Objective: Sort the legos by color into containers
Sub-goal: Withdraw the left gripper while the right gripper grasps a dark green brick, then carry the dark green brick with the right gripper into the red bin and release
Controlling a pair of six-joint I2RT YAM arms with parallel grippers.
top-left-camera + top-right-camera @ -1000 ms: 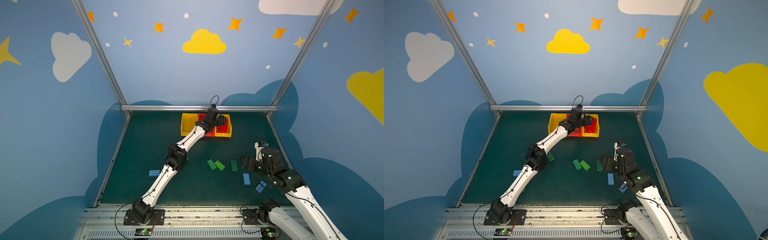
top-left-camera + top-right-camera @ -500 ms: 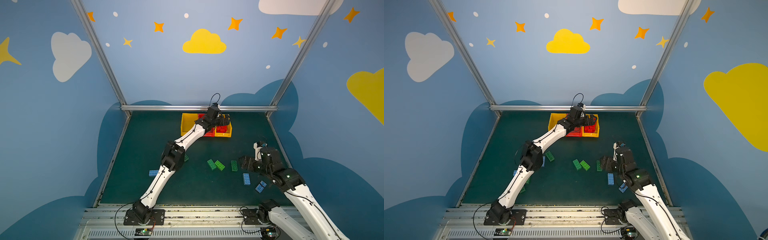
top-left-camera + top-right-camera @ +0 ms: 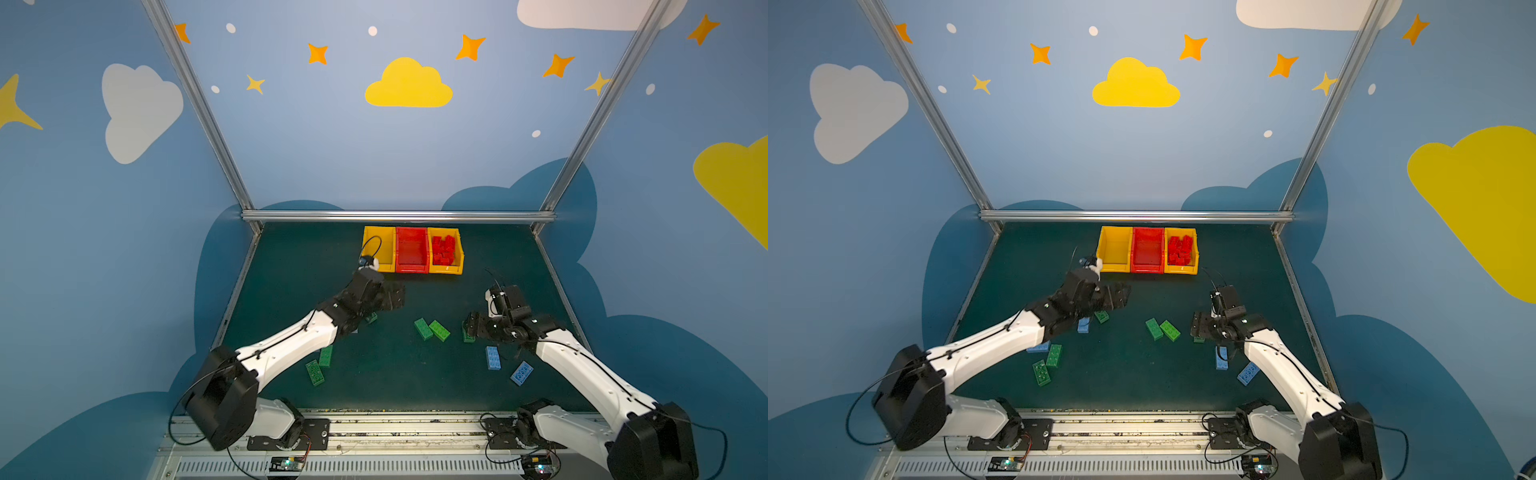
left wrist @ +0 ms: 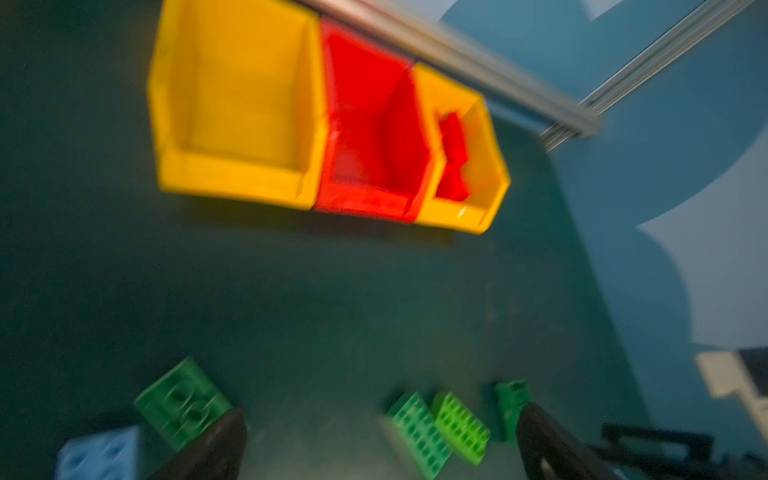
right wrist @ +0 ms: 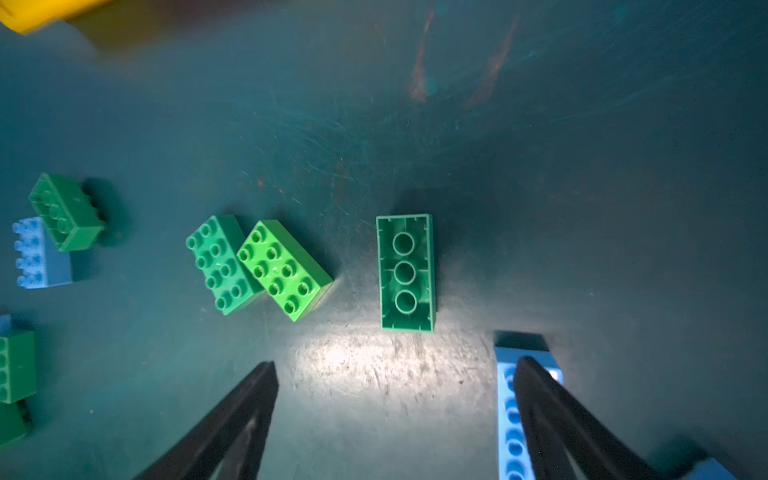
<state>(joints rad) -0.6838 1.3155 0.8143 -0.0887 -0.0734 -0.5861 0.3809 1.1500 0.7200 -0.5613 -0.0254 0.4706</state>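
Bins, three small open-top plastic ones, stand touching in a row at the far edge of the dark green table (image 3: 395,386), nr its middle; the left yellow bin (image 3: 385,237) and the red middle bin (image 3: 411,253) show bare floors; the right yellow bin (image 3: 445,270) holds a heap of red studded bricks (image 3: 444,249).

The L arm (image 3: 291,345) reaches from the near left corner toward mid-table; the L jaws hang above the table just short of the bins, spread wide w/ nothing btwn them, though the left wrist view is blurred; below them lies a green brick (image 3: 1101,316) w/ its hollow underside showing, and a light blue brick (image 3: 1084,325) just beside it; another light blue brick (image 3: 1038,347) shows partly under the arm; two more green bricks (image 3: 1054,355) lie close together nearer the near left corner.

Mid-table a dark green 2x4 brick (image 5: 220,264) and a lighter green one (image 5: 284,270) lie studs up, side by side and touching; the R jaws, released and wide apart, hover low toward the right edge w/ bare table btwn them; just ahead of them an upturned green brick (image 5: 405,272) lies hollow side up, apart from the pair; one finger (image 5: 540,399) crosses over a pale blue brick (image 5: 505,411), touching or not I cannot tell; a second pale blue brick (image 3: 521,372) lies toward the near right corner, beside the R arm (image 3: 582,370).
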